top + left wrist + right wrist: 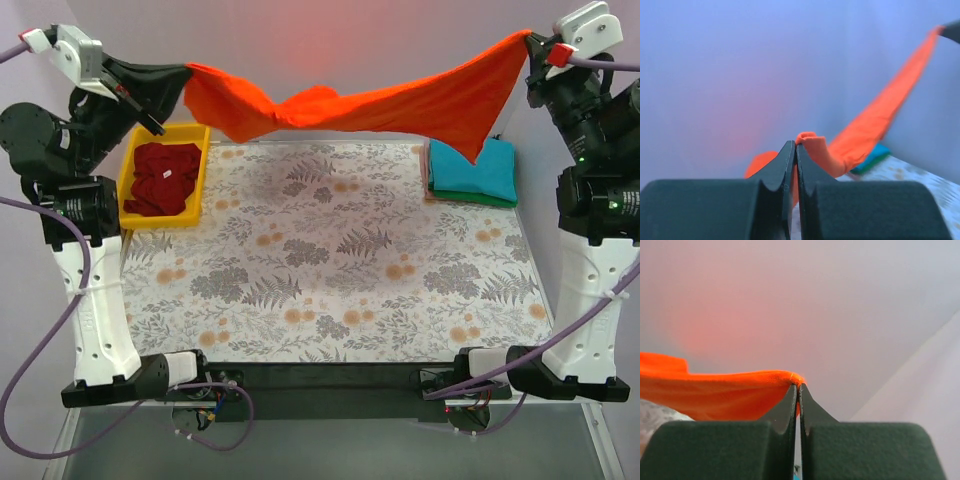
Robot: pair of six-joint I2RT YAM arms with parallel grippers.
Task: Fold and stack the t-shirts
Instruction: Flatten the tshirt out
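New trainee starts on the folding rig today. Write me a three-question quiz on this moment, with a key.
1. Multiple choice: what lies in the yellow bin? A) a white towel B) the maroon t-shirt C) a black sock
2. True or false: the orange-red t-shirt lies flat on the table cloth.
3. Fill in: in the folded stack at the far right, the teal t-shirt lies on a ___ one.
Key: 1 B. 2 False: it hangs in the air, pinched between the left gripper and the right gripper, both shut. 3 green: the green t-shirt.
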